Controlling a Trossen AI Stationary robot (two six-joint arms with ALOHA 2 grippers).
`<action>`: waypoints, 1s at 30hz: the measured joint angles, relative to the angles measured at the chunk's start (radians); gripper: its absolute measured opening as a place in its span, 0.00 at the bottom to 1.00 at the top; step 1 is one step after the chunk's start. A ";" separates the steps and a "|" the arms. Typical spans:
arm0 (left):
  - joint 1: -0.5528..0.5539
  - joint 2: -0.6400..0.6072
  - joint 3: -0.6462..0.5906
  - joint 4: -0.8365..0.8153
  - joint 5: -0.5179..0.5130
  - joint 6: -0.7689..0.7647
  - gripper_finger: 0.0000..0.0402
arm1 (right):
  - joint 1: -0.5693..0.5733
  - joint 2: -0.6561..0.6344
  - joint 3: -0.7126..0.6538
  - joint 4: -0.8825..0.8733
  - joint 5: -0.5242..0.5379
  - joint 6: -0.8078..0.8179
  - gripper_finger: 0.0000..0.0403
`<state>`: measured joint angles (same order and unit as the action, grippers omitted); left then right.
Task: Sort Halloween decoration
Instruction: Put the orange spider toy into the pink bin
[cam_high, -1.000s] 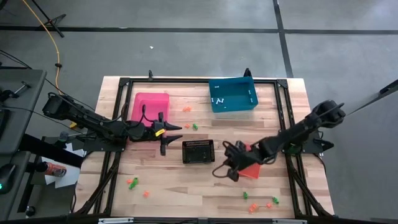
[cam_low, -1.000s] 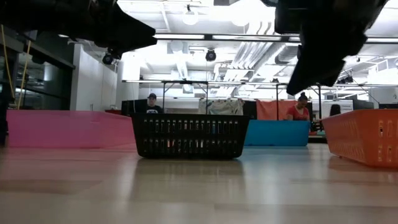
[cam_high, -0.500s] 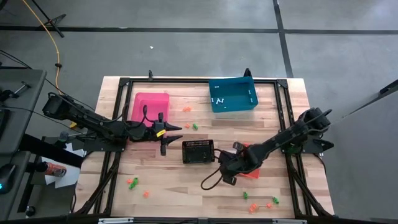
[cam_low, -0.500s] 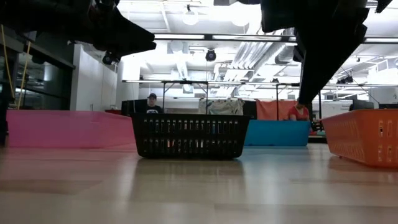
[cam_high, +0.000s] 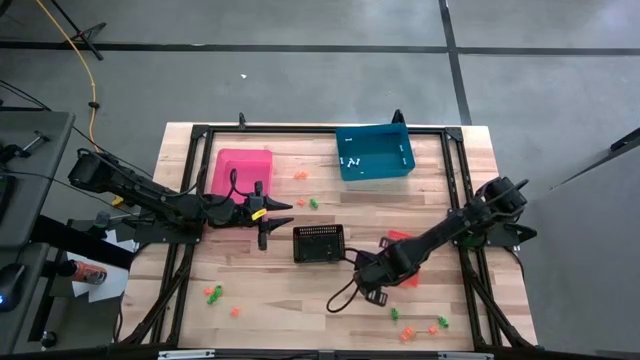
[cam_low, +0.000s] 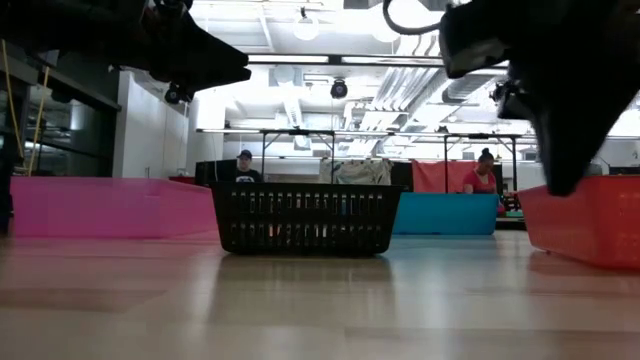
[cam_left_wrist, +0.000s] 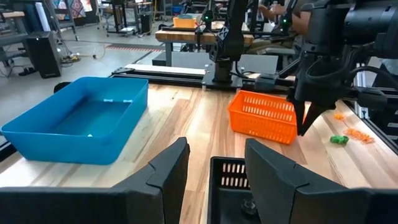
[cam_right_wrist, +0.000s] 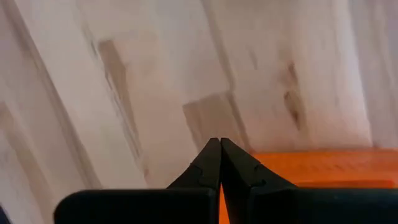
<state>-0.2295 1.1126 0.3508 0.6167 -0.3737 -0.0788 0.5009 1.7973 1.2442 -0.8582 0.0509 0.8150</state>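
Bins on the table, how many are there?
4. The pink bin sits far left, the blue bin at the far edge just right of centre, the black basket centre, and the orange basket lies partly hidden under the right arm.

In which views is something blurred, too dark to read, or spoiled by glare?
Low view: both arms are black silhouettes against bright ceiling lamps; the black bin is sharp and the table carries a soft sheen. Right wrist view: the wood is smeared, while the shut right tool stays crisp. Left wrist view: even light, the blue bin clear. High view: flat light, trinkets mere specks.
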 joint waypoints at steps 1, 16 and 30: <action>0.000 0.000 0.000 0.000 0.000 0.001 0.36 | 0.003 0.000 0.000 -0.008 -0.007 0.003 0.00; 0.000 0.000 0.000 0.032 0.000 0.003 0.36 | 0.010 -0.007 0.029 -0.100 0.081 -0.044 0.00; 0.000 0.000 0.001 -0.021 0.000 0.036 0.36 | -0.224 -0.201 -0.119 -0.012 0.514 -0.260 0.00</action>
<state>-0.2295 1.1122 0.3515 0.5954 -0.3737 -0.0432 0.2773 1.5959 1.1247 -0.8703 0.5645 0.5547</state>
